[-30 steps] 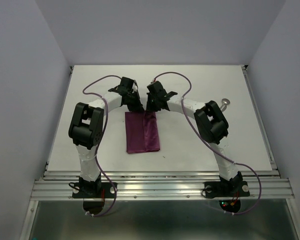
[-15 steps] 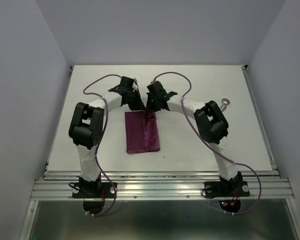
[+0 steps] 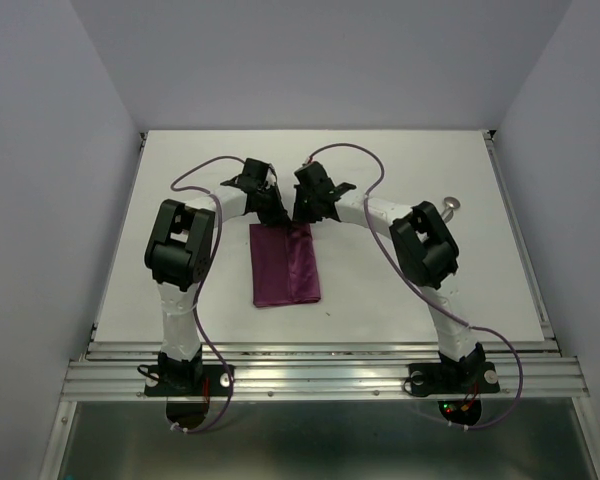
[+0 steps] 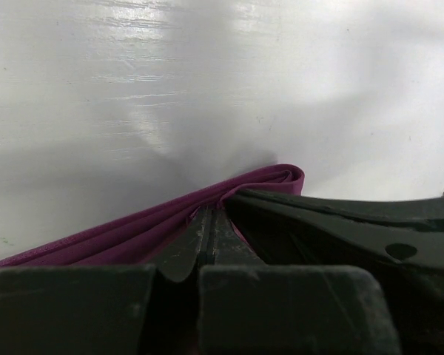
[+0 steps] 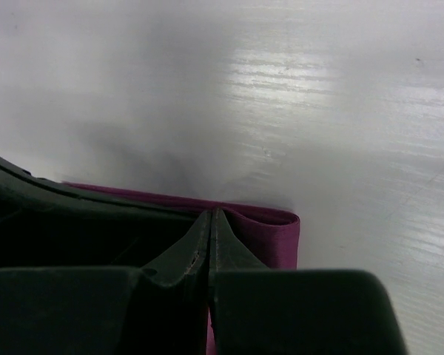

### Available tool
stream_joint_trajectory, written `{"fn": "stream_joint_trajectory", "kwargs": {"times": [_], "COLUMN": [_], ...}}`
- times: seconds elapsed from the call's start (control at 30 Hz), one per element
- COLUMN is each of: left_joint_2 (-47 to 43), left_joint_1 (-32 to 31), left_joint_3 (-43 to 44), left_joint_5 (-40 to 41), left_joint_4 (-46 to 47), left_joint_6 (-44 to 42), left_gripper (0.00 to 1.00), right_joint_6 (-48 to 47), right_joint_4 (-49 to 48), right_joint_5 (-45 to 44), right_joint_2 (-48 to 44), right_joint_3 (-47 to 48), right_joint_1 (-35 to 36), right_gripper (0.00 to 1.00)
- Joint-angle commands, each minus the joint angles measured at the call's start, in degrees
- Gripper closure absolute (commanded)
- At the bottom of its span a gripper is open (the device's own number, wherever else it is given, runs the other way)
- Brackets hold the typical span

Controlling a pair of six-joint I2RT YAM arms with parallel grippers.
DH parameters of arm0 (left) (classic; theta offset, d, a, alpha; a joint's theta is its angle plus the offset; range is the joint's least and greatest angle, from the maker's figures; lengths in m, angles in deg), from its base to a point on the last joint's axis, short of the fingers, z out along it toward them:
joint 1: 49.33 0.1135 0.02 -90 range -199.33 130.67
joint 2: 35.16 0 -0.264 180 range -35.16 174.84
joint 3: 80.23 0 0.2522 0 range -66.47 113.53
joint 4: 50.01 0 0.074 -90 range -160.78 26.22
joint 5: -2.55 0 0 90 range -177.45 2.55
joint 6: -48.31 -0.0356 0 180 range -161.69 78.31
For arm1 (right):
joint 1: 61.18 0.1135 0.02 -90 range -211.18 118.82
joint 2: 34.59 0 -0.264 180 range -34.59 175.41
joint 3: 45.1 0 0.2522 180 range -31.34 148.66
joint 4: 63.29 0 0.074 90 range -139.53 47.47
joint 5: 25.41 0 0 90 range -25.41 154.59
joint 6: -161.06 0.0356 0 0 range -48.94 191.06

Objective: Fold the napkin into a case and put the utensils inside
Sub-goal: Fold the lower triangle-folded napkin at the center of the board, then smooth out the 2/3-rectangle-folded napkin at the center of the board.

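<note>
Since a second earlier, my left arm (image 3: 180,245) had swung its elbow a little inward and up, while my right arm (image 3: 423,243) kept its pose. The napkin (image 3: 285,265) had not shifted. It lay flat on the white surface (image 3: 380,160) between my two arms as a narrow plum-purple rectangle, folded lengthwise, its long sides running away from my bases.

At its far edge, my left end effector (image 3: 272,217) was fully closed, with the fingers pressed together and the tips at the cloth's layered fold. My left wrist view showed the folded edge (image 4: 133,237) curling round those tips (image 4: 207,222). My right end effector (image 3: 302,218) was closed too, just beside the left one, with its tips (image 5: 209,218) at the far right corner of the napkin (image 5: 270,233). I could not tell whether either pair had any cloth pinched between the fingers.

Farther right, a shiny metal utensil (image 3: 452,207) lay on the surface, partly hidden behind my right arm and well apart from the napkin.
</note>
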Motion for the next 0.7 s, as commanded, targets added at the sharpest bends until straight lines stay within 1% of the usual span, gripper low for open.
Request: {"fn": "stream_joint_trajectory", "kwargs": {"times": [0.0,0.23,0.5,0.67], "left_joint_2": [0.2,-0.3,-0.9,-1.0], "left_joint_1": [0.0,0.5,0.5,0.5], "left_joint_3": [-0.8,-1.2,-1.1,-0.3], "left_joint_5": [2.2,2.1,2.1,1.9], "left_joint_4": [-1.0,-0.8,-1.0,-1.2], "left_joint_6": [-0.5,-0.6,-0.8,-0.7], "left_gripper": [1.0,1.0,1.0,1.0], "right_joint_6": [0.6,-0.2,0.7,0.3], "right_joint_4": [-1.3,-1.3,-1.8,-1.7], "right_joint_5": [-2.3,-5.3,-5.2,-3.9], "right_joint_2": [-6.2,-9.2,-7.8,-6.0], "right_joint_3": [-0.6,-3.5,-7.3,-7.4], "right_joint_1": [0.7,0.7,0.7,0.7], "right_gripper": [0.99,0.99,0.99,0.99]}}
